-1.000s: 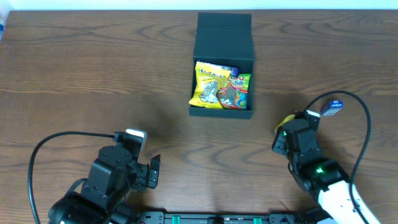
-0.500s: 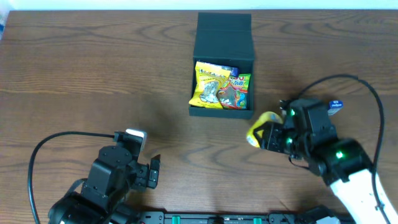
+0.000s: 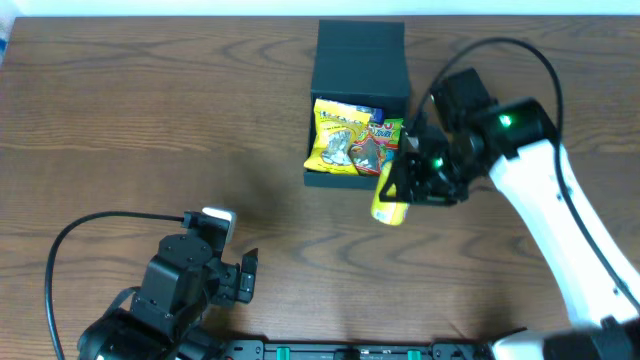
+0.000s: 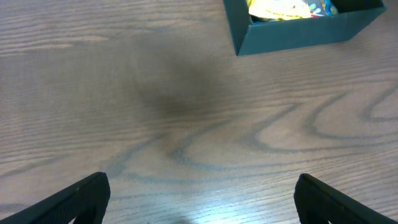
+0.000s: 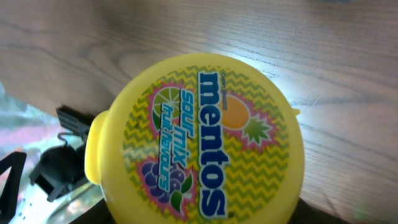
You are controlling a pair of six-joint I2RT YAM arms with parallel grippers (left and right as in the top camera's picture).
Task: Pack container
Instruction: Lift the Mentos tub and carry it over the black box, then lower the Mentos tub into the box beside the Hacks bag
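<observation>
The dark teal container (image 3: 361, 60) stands open at the table's far middle, lid flap back, with yellow and green snack packets (image 3: 345, 138) inside. Its front corner shows in the left wrist view (image 4: 298, 34). My right gripper (image 3: 398, 190) is shut on a yellow Mentos tub (image 3: 389, 205), held above the table just off the container's front right corner. The tub's lid (image 5: 202, 140) fills the right wrist view and hides most of the fingers. My left gripper (image 4: 199, 199) is open and empty, low over bare wood at the front left; it also shows in the overhead view (image 3: 245, 275).
The brown wooden table (image 3: 150, 130) spreads around the container. A black cable (image 3: 80, 235) loops from the left arm at the front left. The right arm's white link (image 3: 560, 220) crosses the right side.
My right gripper has lifted the yellow tub from the front right and carried it left and away, up to the container's front right corner. The left arm has not moved.
</observation>
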